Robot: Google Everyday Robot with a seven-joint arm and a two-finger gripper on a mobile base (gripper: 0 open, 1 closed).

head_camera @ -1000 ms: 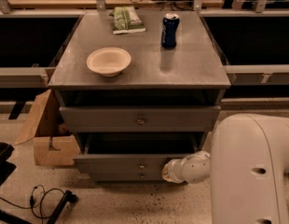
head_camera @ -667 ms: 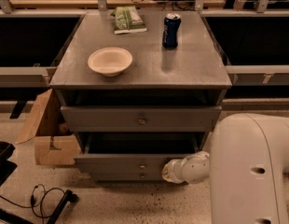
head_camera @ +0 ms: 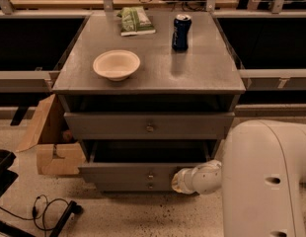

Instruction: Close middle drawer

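Nothing much has shifted since a second ago: drawer and arm sit where they were. Grey wooden cabinet with three drawers, seen from above and in front. Large white robot arm fills the lower right. Middle drawer is pulled part-way out, its dark box showing beneath the shut top drawer. Gripper rests against the right end of that drawer's front; whether it is spread or pressed together cannot be told. The drawer looks stiff and fairly heavy, likely sliding straight on runners. It needs no grasp, just a flat push on the front, best near the small round knob so it does not skew.
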